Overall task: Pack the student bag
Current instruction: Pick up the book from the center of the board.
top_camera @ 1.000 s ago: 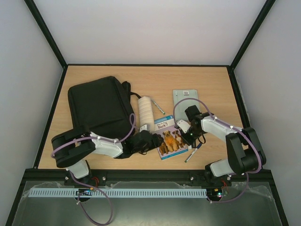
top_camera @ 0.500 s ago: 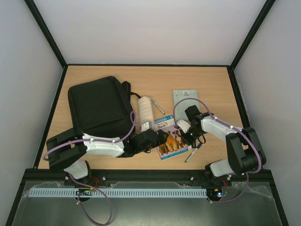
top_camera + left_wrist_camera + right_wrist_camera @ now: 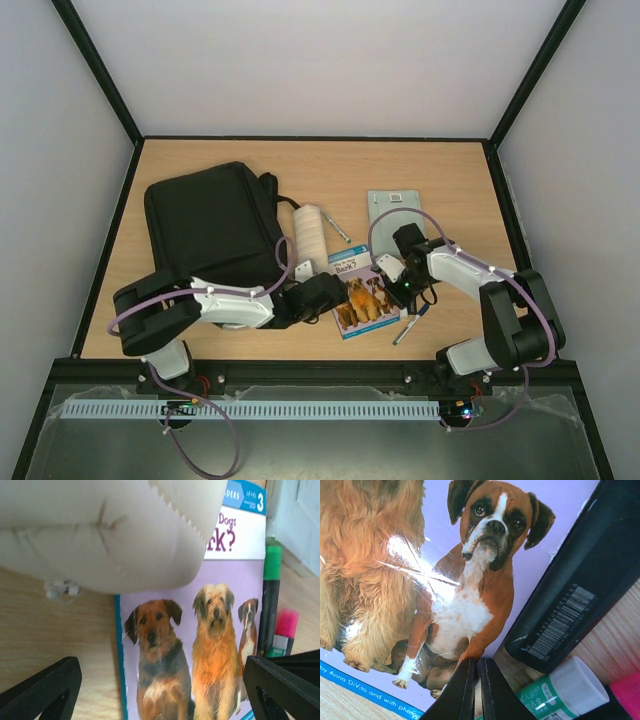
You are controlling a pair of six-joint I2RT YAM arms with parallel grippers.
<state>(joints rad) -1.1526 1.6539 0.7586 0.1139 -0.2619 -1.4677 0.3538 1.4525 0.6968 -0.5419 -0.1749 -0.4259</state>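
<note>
The left pincer (image 3: 162, 687) is hanging released, its two black fingertips (image 3: 45, 690) showing only in the bottom corners of the wrist view, wide apart, with the book (image 3: 190, 645) lying beneath the gap; whether they are touching its cover cannot be told. A cream roll (image 3: 100, 530), blurred, is filling the top of that view and hiding the book's upper left corner and most of its title. A green marker (image 3: 271, 595) and a pink marker (image 3: 287, 622) are lying just beside the book's right edge, their lower ends hidden behind the right fingertip. The right pincer (image 3: 476, 690) is clenched, tips pressed together near the book's edge; whether anything thin is being pinched there is hard to make out. A black barrel (image 3: 565, 595) is running out of frame beside the book. From above, the left arm (image 3: 235, 308) is covering the book's left edge, and the bag (image 3: 210, 225) is lying left of the book, its near corner hidden by that arm
</note>
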